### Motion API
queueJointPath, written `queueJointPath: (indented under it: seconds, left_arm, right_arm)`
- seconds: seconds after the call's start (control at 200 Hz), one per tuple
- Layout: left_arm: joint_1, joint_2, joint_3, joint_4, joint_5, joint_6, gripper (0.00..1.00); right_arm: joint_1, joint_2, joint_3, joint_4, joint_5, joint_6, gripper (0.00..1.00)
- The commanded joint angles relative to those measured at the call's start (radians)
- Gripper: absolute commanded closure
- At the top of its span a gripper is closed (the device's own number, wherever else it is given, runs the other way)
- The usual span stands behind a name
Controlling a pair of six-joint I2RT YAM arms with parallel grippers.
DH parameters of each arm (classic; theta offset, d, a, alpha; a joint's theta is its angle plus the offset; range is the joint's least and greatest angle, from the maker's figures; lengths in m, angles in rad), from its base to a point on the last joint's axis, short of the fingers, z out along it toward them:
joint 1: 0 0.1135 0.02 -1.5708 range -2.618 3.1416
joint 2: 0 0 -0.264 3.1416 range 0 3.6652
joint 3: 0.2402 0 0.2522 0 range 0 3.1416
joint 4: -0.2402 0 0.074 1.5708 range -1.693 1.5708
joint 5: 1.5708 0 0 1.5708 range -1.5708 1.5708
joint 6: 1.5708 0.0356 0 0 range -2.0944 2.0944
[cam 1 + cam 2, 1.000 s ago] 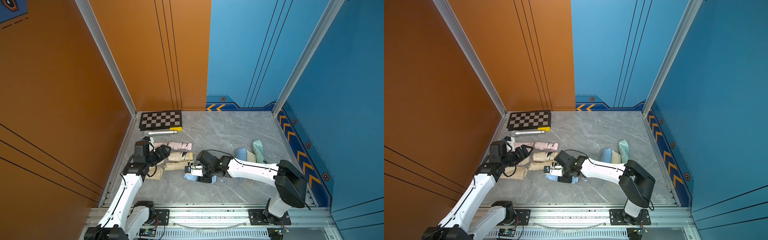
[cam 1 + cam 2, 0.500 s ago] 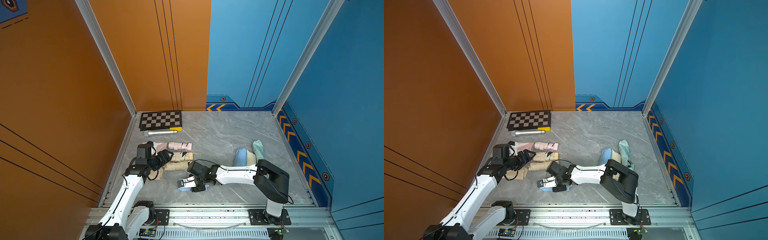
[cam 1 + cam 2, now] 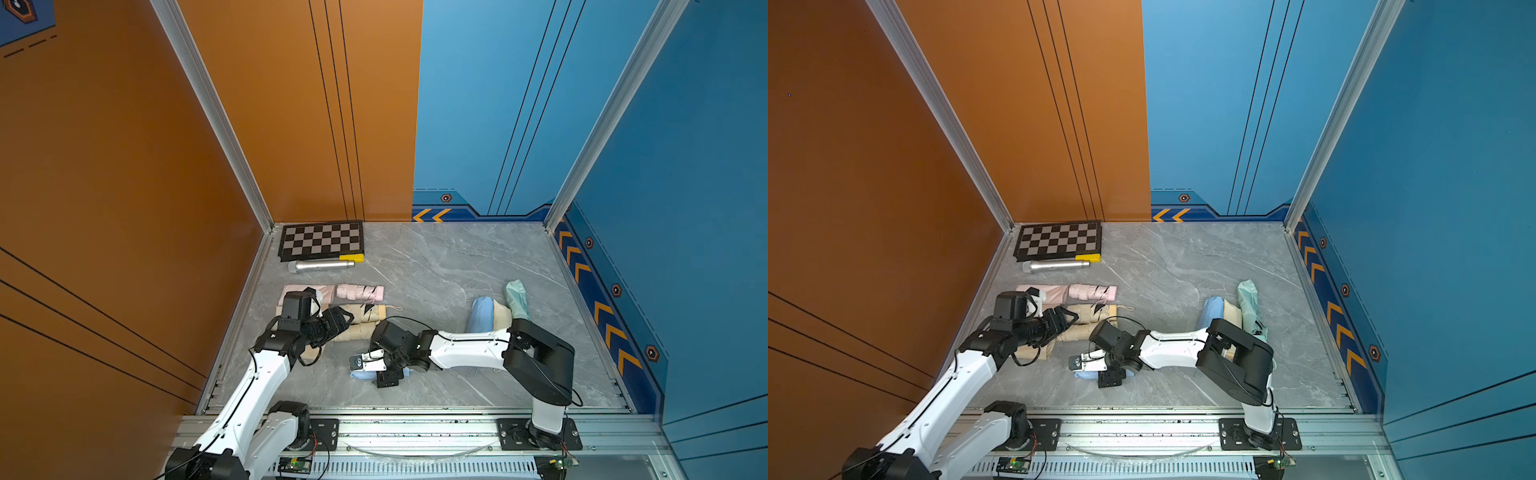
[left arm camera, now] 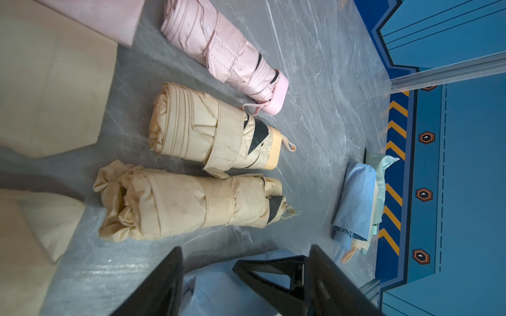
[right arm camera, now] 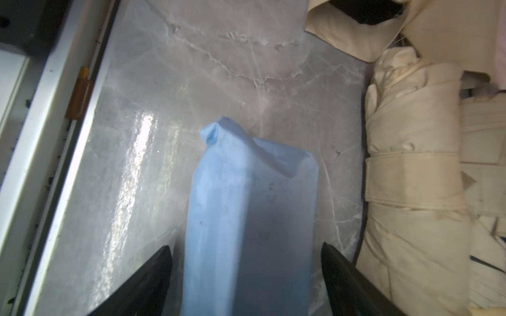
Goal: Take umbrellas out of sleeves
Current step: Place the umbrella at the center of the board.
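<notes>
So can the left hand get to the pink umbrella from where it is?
Probably yes. The pink umbrella lies uncovered just past the open left hand, with the cream umbrellas and a flat pink sleeve beside it.

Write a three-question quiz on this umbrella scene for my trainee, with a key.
1. True or false: the right gripper has its fingers apart, one on each side of the smooth light blue fabric sleeve.
2. What colour is the crinkly folded umbrella lying nearest the silver metal cylinder? A pink, B mint, C light blue.
3. How many cream pleated umbrellas show in the left wrist view?

Key: 1 true; 2 A; 3 two.
</notes>
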Motion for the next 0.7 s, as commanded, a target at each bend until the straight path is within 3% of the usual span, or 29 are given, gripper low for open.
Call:
queueJointPath:
  seconds: [0.0,0.16,0.395,0.566,0.696]
  left_arm:
    - [-0.045,-0.006,-0.015,-0.077,-0.045,0.011,0.29]
    - [-0.144,-0.009,-0.026,-0.144,-0.078,-0.002,0.33]
    - [-0.353,-0.045,0.006,-0.323,-0.266,-0.018,0.45]
    - [-0.47,-0.066,0.013,-0.393,-0.366,-0.09,0.57]
    - [-0.544,-0.064,-0.018,-0.399,-0.378,-0.156,0.6]
  right_arm:
    - [-0.024,-0.122,-0.059,0.09,-0.048,0.086,0.12]
    - [-0.053,-0.233,-0.139,0.095,-0.043,0.147,0.1]
    - [-0.102,-0.372,-0.272,0.086,-0.013,0.195,0.09]
    - [-0.13,-0.448,-0.318,0.052,-0.007,0.232,0.1]
    - [-0.137,-0.479,-0.336,0.012,0.002,0.233,0.1]
